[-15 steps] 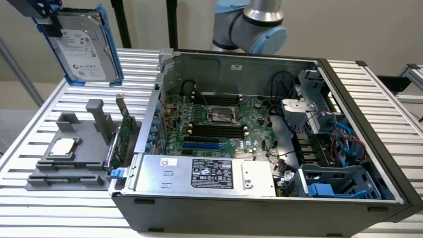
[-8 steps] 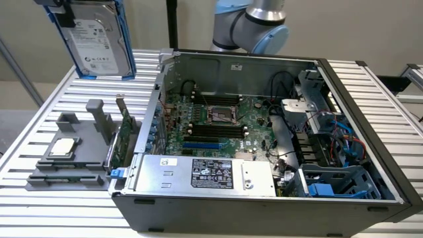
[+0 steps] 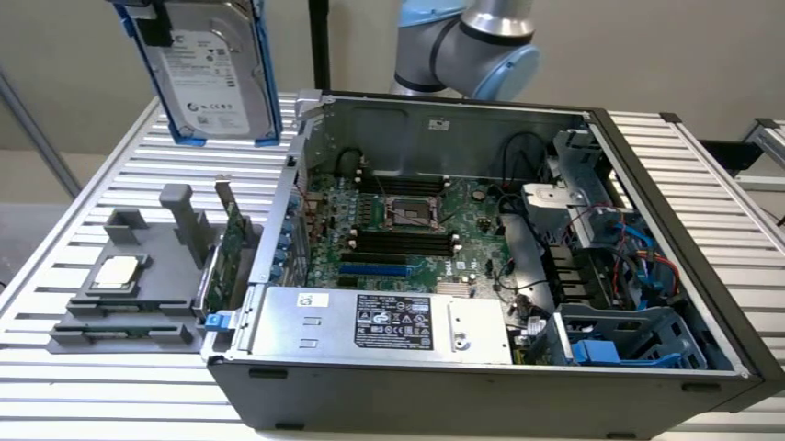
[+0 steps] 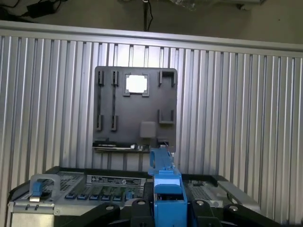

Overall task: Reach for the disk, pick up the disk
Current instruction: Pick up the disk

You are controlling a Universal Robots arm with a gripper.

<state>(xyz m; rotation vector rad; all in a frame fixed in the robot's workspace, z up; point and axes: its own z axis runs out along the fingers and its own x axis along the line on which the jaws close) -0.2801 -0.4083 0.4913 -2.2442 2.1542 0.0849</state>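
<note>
The disk (image 3: 215, 78), a silver-grey hard drive with a white label and a blue carrier frame, hangs upright in the air above the table at the exterior view's upper left, beside the open computer case. My gripper (image 4: 166, 210) is shut on it from above. In the wrist view the disk's blue frame edge (image 4: 165, 187) sticks out between my black fingers (image 4: 137, 208), high over the table.
Below the disk lies a grey fixture tray (image 3: 123, 303) holding a small square silver chip (image 3: 119, 272). The open computer case (image 3: 687, 276) takes up the middle, with its motherboard (image 3: 405, 230) and silver power supply box (image 3: 381, 322). Everything stands on a ribbed metal table (image 3: 73, 386).
</note>
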